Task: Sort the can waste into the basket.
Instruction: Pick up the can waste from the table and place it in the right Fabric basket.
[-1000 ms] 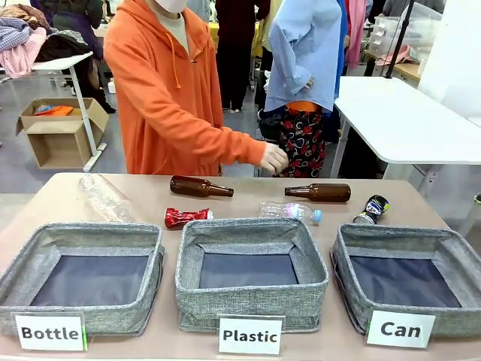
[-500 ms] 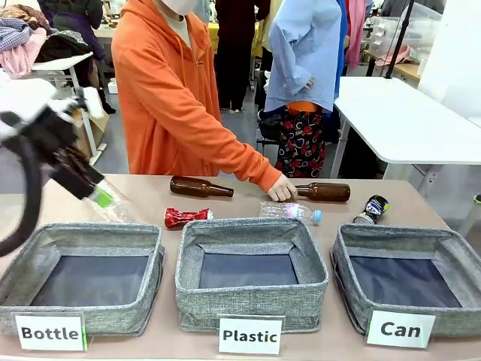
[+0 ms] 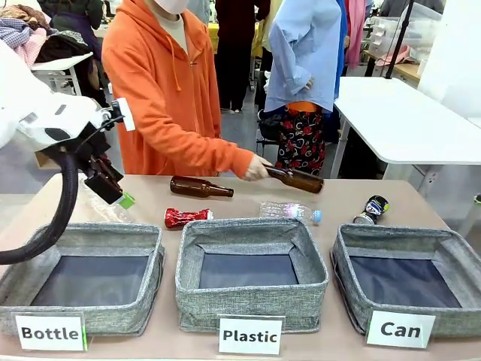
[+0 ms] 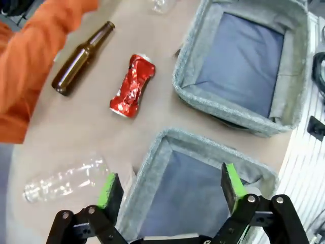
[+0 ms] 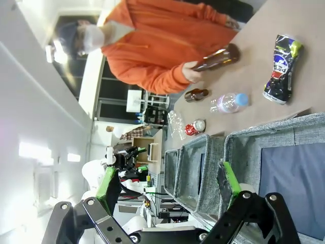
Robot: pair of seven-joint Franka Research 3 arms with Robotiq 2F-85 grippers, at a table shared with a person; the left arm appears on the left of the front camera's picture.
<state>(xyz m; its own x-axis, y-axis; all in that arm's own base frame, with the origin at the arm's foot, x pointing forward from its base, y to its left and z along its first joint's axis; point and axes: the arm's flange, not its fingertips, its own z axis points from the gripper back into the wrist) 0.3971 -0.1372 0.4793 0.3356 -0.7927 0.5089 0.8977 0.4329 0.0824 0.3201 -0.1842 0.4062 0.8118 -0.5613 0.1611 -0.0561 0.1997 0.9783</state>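
The crushed shiny red metal drink can [image 3: 188, 217] lies on its side on the tan tabletop [image 3: 421, 197], just behind the far rim of the middle grey woven-fabric basket labelled "Plastic" [image 3: 301, 301]. It is thin metal, probably very light and already buckled. Its creased waist should give the pads something to bite on, so a hold across the short width near the middle looks best. The glossy skin could slip, and a hard squeeze would only fold it further.

The slim dark metal drink can with a silver end and green-yellow markings [image 3: 372, 209] lies just behind the far left corner of the grey woven-fabric basket labelled "Can" [image 3: 353, 293]. It looks dented at the waist too and is likely just as light. Neither can is in the basket yet.

The left gripper [image 3: 116, 194] hangs over the far edge of the grey woven-fabric basket labelled "Bottle" [image 3: 83, 316], fingers spread wide and empty. A clear plastic bottle [image 4: 63, 180] lies just beside it, with the red can a little farther off. The right gripper [image 5: 167, 180] is also wide and empty, looking across the "Can" basket toward the dark can.

A person's hand [image 3: 255, 169] lifts one brown glass bottle [image 3: 297, 179] at a tilt, and a second brown glass bottle [image 3: 199, 186] lies behind the red can
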